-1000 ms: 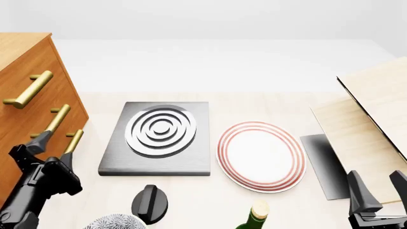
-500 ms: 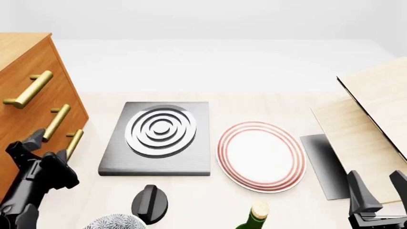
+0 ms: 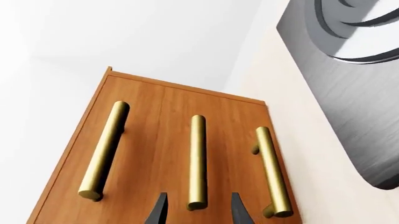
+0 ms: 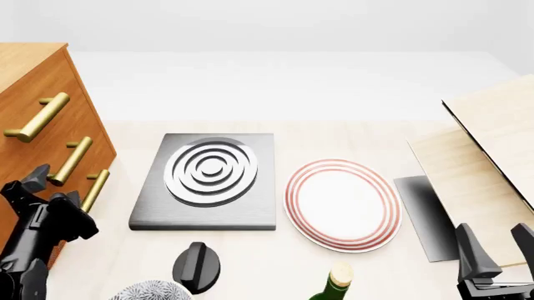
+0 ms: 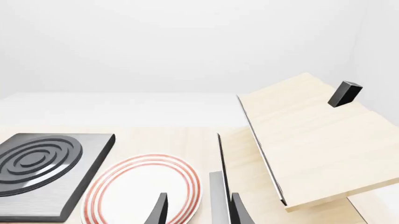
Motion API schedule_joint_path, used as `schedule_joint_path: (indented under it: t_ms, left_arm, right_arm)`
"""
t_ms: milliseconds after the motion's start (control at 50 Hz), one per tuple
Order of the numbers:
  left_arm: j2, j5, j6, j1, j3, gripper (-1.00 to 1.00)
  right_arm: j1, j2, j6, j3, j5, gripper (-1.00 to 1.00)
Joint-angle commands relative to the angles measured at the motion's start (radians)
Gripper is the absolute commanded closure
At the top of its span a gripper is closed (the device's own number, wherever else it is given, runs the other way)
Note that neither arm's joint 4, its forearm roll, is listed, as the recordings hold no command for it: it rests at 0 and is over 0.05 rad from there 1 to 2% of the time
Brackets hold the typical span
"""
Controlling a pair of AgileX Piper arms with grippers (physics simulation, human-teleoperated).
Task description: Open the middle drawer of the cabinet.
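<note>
We see the left gripper (image 3: 194, 208) released, jaws apart straddling the near end of the middle drawer (image 4: 60, 139)'s brass bar handle (image 3: 197, 161), not clamped. Cabinet (image 4: 37, 78) is straight ahead of it, orange-brown wood, three round bars. Right of it: brushed-metal hob plate (image 4: 207, 181), red-rimmed plate (image 4: 342, 203), black knob (image 4: 197, 265) and bottle top (image 4: 339, 277) in front. Versus a second ago, the left gripper has shifted up-left onto the handle. Right gripper (image 5: 195, 207) is released, idle over pale wood panels (image 5: 311, 140).
</note>
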Motion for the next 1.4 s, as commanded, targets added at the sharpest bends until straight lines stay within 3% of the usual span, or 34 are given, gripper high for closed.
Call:
schedule_joint_path:
  t_ms: [20,440,460,1400]
  left_arm:
    - [-0.001,0.007,-0.014,0.017,-0.03,-1.0]
    - [0.045,-0.001,-0.029,0.033,-0.069,-1.0]
    - [0.043,0.005,-0.032,0.036,-0.074,1.0]
    - [0.0,0.02,-0.004,-0.079,-0.051,1.0]
  right_arm:
    - [0.0,-0.022,0.002,0.0,0.018,-1.0]
    - [0.0,-0.022,0.002,0.0,0.018,-1.0]
    - [0.0,-0.022,0.002,0.0,0.018,-1.0]
    - [0.0,-0.022,0.002,0.0,0.018,-1.0]
